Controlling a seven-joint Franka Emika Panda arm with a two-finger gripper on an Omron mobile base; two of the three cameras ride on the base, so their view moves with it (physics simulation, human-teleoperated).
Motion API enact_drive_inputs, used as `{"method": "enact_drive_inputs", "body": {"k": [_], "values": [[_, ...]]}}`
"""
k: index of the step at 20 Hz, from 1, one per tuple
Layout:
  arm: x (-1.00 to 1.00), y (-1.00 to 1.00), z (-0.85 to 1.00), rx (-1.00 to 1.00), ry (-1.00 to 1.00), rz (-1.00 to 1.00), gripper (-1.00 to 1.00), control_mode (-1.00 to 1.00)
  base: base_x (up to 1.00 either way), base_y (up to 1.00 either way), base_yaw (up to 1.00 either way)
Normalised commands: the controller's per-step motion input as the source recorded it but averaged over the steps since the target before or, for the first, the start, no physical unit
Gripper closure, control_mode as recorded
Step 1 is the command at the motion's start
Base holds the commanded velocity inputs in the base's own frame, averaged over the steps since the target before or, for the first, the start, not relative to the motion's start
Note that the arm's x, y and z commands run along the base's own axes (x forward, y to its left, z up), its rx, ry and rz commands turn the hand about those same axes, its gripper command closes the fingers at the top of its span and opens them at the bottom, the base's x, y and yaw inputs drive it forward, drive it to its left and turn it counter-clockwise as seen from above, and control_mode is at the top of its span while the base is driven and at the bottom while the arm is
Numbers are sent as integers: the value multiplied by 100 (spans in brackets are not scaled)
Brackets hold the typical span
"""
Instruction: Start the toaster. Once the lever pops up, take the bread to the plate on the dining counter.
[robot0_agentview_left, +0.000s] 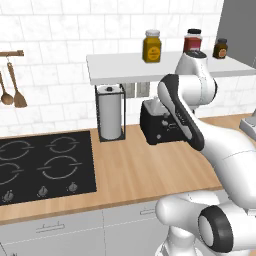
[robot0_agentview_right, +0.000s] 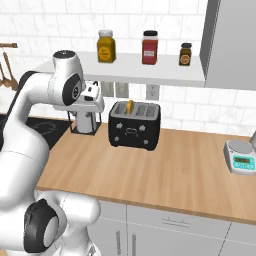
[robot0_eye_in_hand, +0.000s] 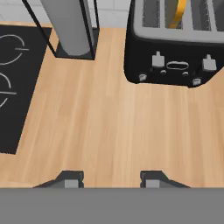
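Note:
The black toaster (robot0_agentview_right: 134, 125) stands on the wood counter against the tiled wall, also seen as toaster (robot0_agentview_left: 160, 127) and toaster (robot0_eye_in_hand: 175, 52). The bread (robot0_agentview_right: 130, 106) stands upright in a left slot with its tan edge sticking out, bread (robot0_eye_in_hand: 177, 13). Two small light levers show on the toaster's front face in the hand view. My gripper (robot0_eye_in_hand: 111, 177) hovers above the bare counter in front of and left of the toaster, open, with nothing between its fingertips. In the right base view the gripper (robot0_agentview_right: 92, 100) hangs beside the toaster's left end. The plate and the dining counter are out of view.
A paper towel holder (robot0_agentview_left: 110, 112) stands just left of the toaster. The black cooktop (robot0_agentview_left: 45, 165) lies farther left. A shelf (robot0_agentview_right: 165, 74) with three jars hangs above the toaster. A kitchen scale (robot0_agentview_right: 241, 156) sits at the right.

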Motion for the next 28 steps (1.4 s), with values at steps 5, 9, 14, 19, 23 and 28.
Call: {"method": "enact_drive_inputs", "body": {"k": [5,9,14,19,23,28], "values": [[0,-12,-2,0,-8,0,-100,-100,0,0,0],[0,-35,-15,0,-10,-2,-100,-100,0,0,0],[0,-34,-28,0,-9,-5,-100,-100,0,0,0],[1,-17,-41,0,-8,-4,-100,-100,0,0,0],[13,-10,-34,0,-6,-3,-100,-100,0,0,0],[30,-4,-18,0,-3,-1,-100,-100,0,0,0]]}}
